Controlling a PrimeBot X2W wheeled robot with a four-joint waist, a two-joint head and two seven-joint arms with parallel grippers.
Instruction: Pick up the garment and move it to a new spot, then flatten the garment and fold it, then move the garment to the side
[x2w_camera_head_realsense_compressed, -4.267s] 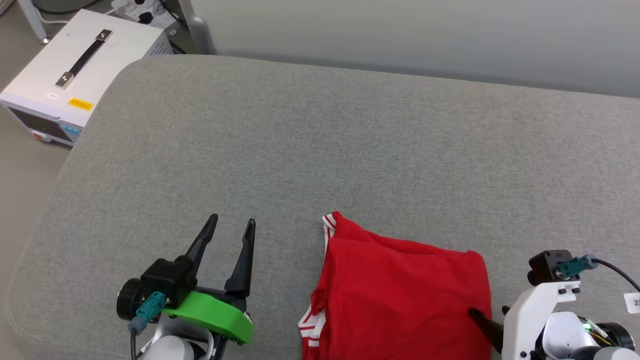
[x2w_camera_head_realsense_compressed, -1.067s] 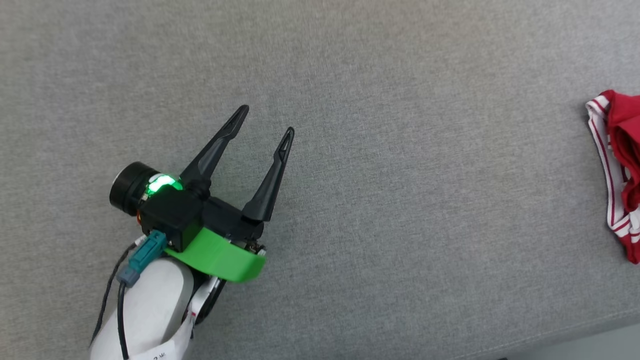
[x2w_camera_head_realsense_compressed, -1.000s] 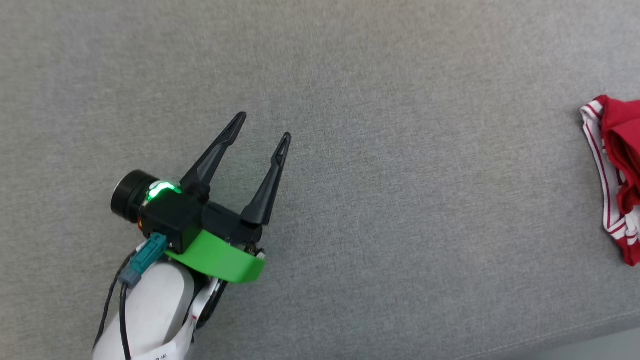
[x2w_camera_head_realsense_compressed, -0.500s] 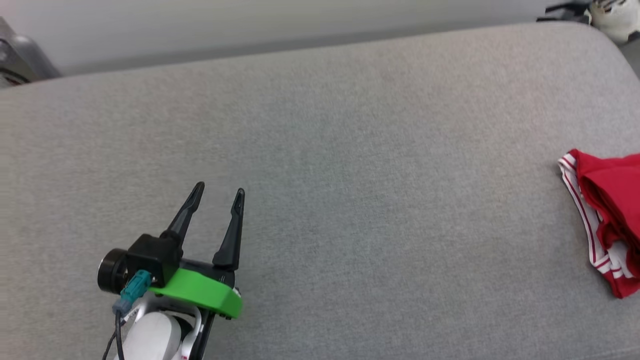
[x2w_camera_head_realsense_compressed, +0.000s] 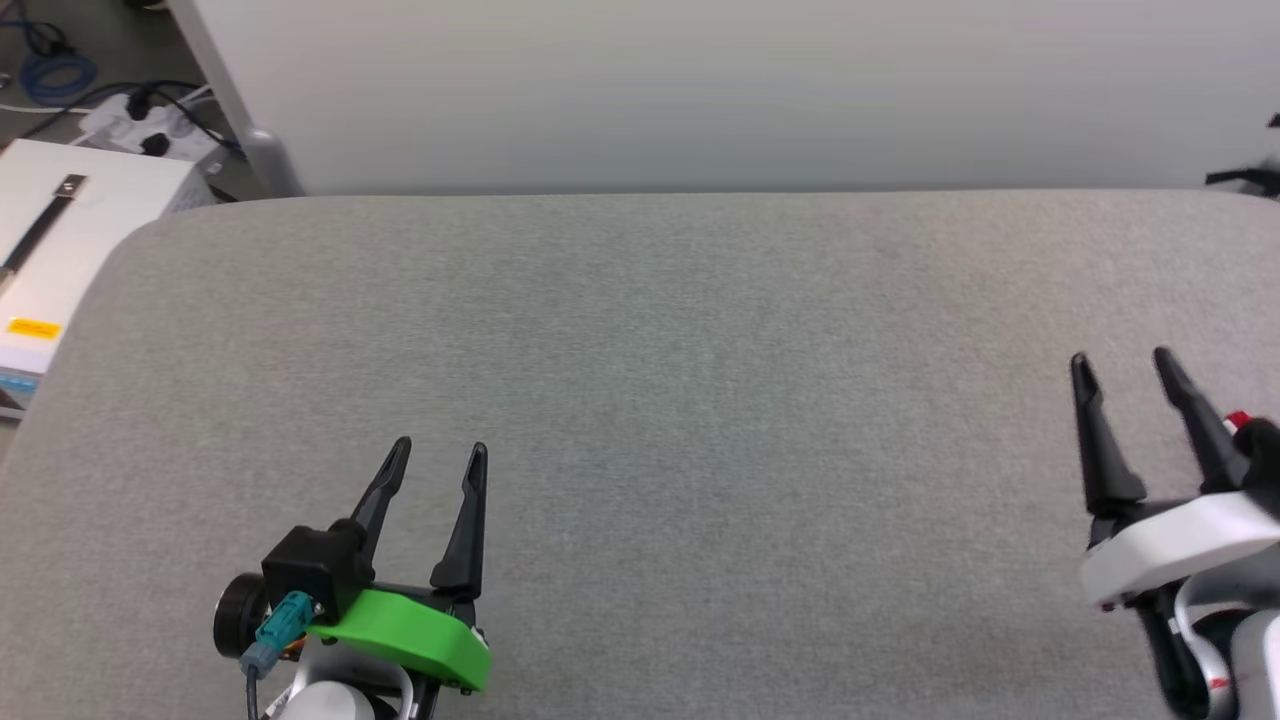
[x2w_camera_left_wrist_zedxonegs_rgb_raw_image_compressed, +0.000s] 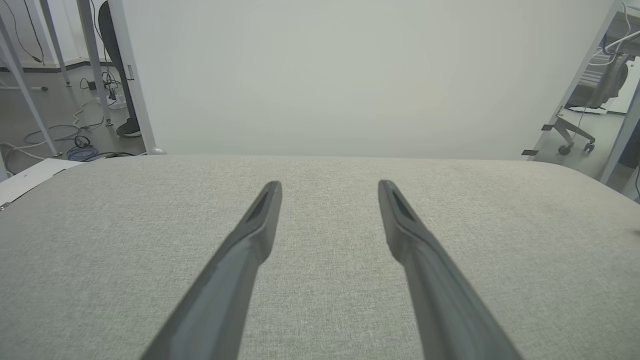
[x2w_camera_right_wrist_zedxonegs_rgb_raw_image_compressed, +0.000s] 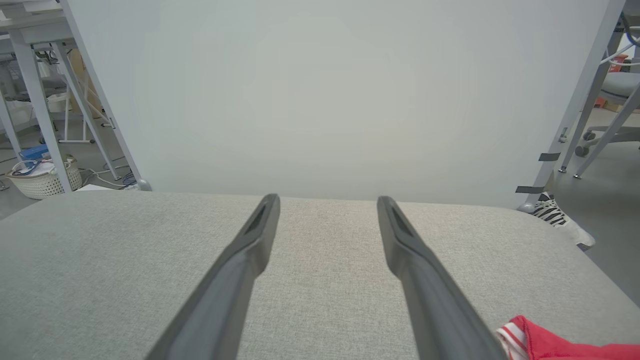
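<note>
The garment lay just beside the right gripper, jaws apart like those of the left gripper, so withdrawing demanded care against snagging it.

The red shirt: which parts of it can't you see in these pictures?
- Red shirt, right wrist view: just a corner with striped trim shows; the bottom edge cuts off the rest.
- Its front and how it is folded: out of frame, so I cannot tell.
- Head view: a red speck beside the right jaws is too small to name.
</note>
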